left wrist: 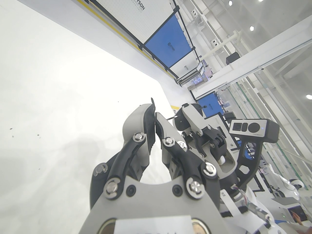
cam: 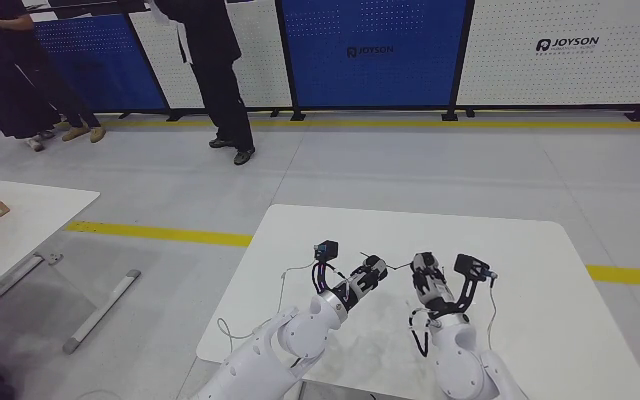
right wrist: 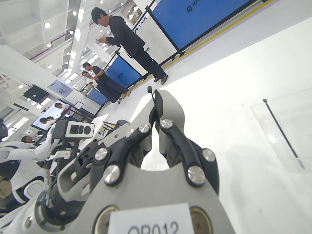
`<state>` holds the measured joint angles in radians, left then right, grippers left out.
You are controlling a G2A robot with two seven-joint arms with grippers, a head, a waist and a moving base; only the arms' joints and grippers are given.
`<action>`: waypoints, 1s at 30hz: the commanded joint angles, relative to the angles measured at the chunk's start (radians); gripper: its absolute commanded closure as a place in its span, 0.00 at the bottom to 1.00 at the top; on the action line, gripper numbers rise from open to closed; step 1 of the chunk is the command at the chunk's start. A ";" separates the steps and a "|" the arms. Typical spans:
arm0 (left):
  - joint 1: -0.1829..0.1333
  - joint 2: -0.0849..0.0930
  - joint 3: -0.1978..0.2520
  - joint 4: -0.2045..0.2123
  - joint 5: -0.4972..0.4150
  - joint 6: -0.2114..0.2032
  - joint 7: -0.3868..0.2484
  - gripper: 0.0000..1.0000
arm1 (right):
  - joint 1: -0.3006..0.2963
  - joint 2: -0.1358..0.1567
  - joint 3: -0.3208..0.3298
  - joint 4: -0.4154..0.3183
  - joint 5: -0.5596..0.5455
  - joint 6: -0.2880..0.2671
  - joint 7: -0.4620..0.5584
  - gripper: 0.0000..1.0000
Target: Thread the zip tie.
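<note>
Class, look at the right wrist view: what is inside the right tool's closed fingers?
A black zip tie, its head poking out past the tips of the right tool. The stretch pinched inside is covered and cannot be seen.

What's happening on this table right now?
Both arms hold one black zip tie above the white table. The right gripper is shut on it with the head poking out, nothing through it yet; the left gripper, close beside, seems shut on the other end. A second zip tie lies on the table.
</note>
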<state>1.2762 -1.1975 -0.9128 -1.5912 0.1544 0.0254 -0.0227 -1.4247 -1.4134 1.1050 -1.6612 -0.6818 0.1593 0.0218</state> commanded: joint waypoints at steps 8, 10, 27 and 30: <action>0.000 0.000 0.000 0.000 0.000 0.000 0.000 1.00 | 0.012 -0.005 -0.010 0.010 -0.007 0.011 0.016 1.00; 0.000 0.000 0.000 0.000 0.000 0.000 0.000 1.00 | 0.011 -0.005 -0.008 0.009 -0.002 0.008 0.014 1.00; 0.005 -0.002 -0.005 0.003 -0.003 -0.005 0.004 1.00 | 0.007 -0.006 0.005 0.015 0.016 -0.003 0.011 1.00; 0.008 -0.003 -0.011 0.006 -0.004 -0.009 0.004 1.00 | -0.004 -0.005 0.019 0.007 0.024 -0.011 0.006 1.00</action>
<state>1.2835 -1.1998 -0.9221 -1.5862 0.1501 0.0175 -0.0178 -1.4243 -1.4190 1.1189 -1.6499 -0.6593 0.1514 0.0291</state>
